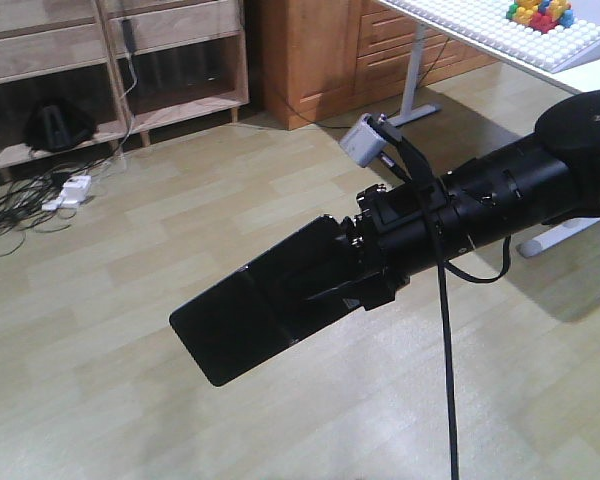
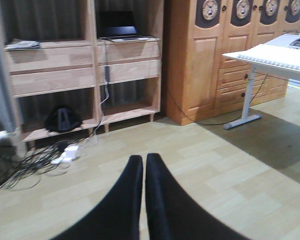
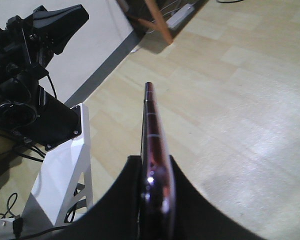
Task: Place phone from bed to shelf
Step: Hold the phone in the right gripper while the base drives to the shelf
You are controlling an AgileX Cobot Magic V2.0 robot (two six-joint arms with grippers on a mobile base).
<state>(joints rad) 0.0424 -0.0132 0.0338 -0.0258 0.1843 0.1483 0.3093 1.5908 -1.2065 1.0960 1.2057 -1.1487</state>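
The phone (image 1: pixel 255 310), a glossy black slab, hangs in the air over the wooden floor, held by one end in my right gripper (image 1: pixel 355 285), which is shut on it. In the right wrist view the phone (image 3: pixel 152 125) shows edge-on with a pinkish metallic rim, clamped between the two black fingers of the right gripper (image 3: pixel 155 159). My left gripper (image 2: pixel 144 157) is shut with nothing in it and points at the floor in front of the shelf (image 2: pixel 125 52). The pale wood shelf (image 1: pixel 180 30) stands at the back left. The bed is out of view.
A laptop (image 2: pixel 119 27) sits on the shelf, with a black object (image 2: pixel 62 120) in a lower compartment. Cables and a white power strip (image 1: pixel 68 190) lie on the floor before it. A wooden cabinet (image 2: pixel 205 60) and a white table (image 2: pixel 275 55) stand to the right. A white stand (image 3: pixel 65 170) is beside the right gripper.
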